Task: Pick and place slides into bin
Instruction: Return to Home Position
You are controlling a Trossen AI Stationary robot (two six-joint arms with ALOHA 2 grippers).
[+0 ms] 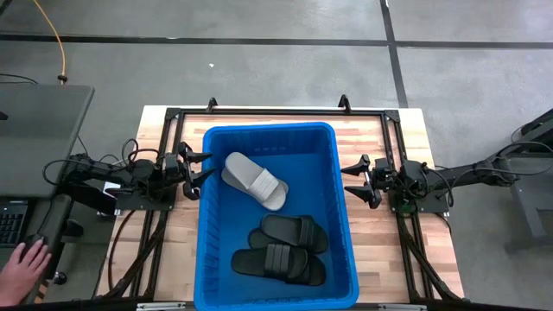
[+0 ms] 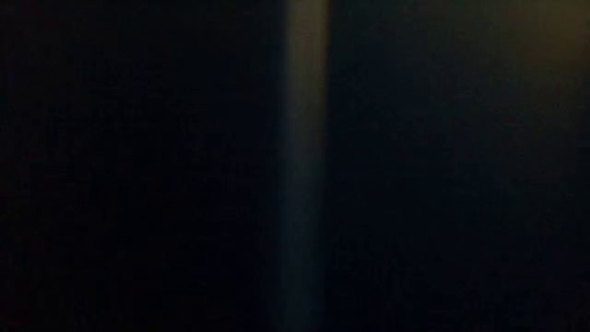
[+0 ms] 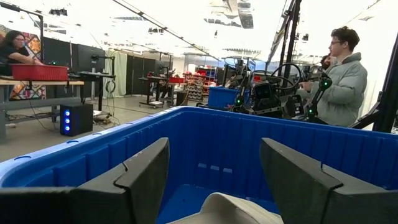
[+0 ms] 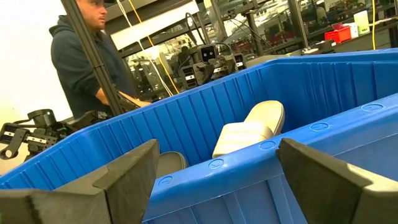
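Observation:
The blue bin (image 1: 275,138) stands in the middle of the table. Inside it a light grey slide (image 1: 255,180) lies tilted, its raised end near the bin's left wall; it also shows in the left wrist view (image 3: 224,210) and the right wrist view (image 4: 249,129). Black slides (image 1: 289,246) lie on the bin's floor toward its near end. My left gripper (image 1: 197,168) is open just outside the bin's left wall, pointing across the rim. Just outside the right wall, my right gripper (image 1: 359,181) is also open. Neither holds anything.
The low view is dark and shows nothing. Black frame rails (image 1: 164,138) run along the table beside both arms. A person's hand (image 1: 26,263) rests at the near left, off the table. People stand in the room beyond (image 3: 345,74) (image 4: 81,56).

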